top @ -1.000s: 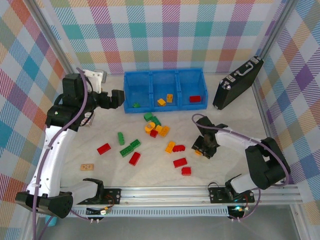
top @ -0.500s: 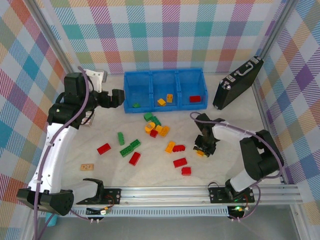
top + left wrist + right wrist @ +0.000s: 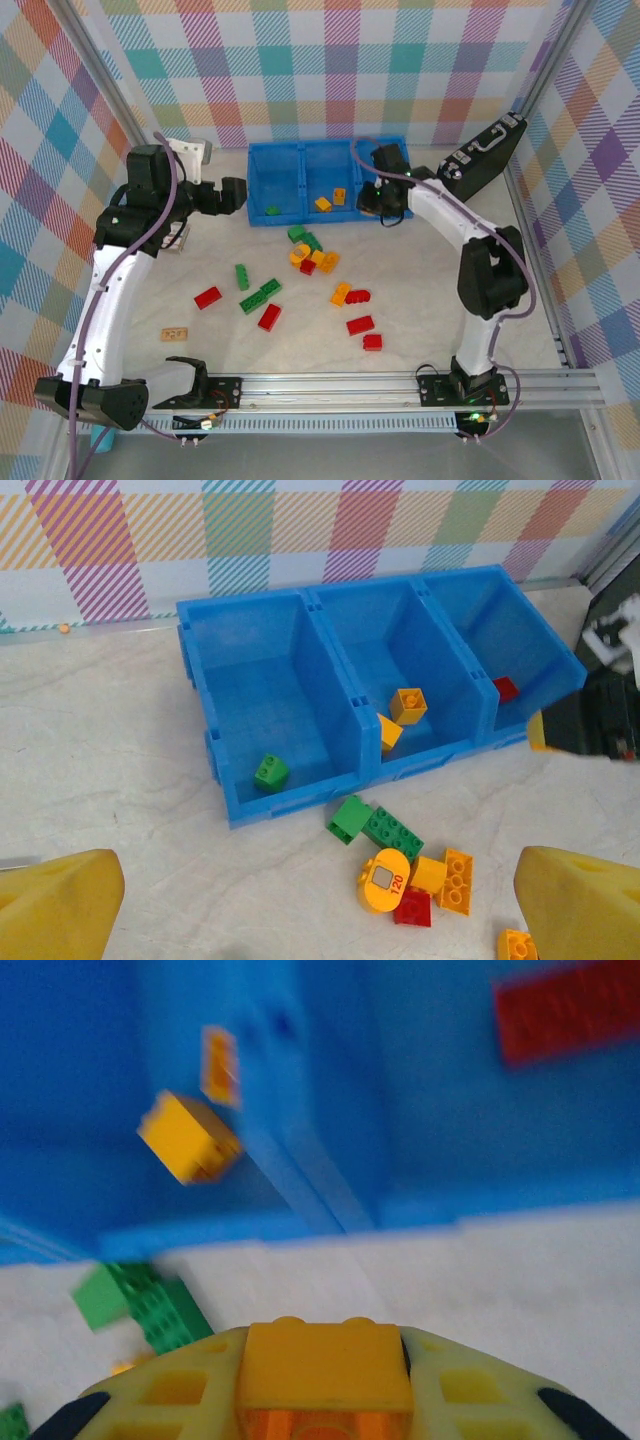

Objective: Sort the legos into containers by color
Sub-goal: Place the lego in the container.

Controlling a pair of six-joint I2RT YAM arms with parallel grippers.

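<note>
One orange-yellow brick is clamped in my right pincer, the jaws drawn in tight on its sides. I judge it is carried this way because it belongs with its own colour in the middle compartment. Just under and ahead of that pincer is bare table, with green bricks lying down to its left. Next comes the front wall of the blue tray. The pincer hangs about at the divider between the middle and right compartments, so I reckon it needs a small shift leftward before it lets go. Past the wall, ahead and to the left, sit the orange bricks that mark the right place. Ahead and to the right, a red brick lies in its own compartment. Farther left, a lone green brick lies in the end compartment. Behind the pincer, the loose legos are scattered on the table, so I judge the sorting far from done. My right arm stretches out from its base, elbow raised, forearm angled left toward the tray. My left arm rises tall and folds over, its left pincer spread fully and empty, pointing at the tray's left end.
</note>
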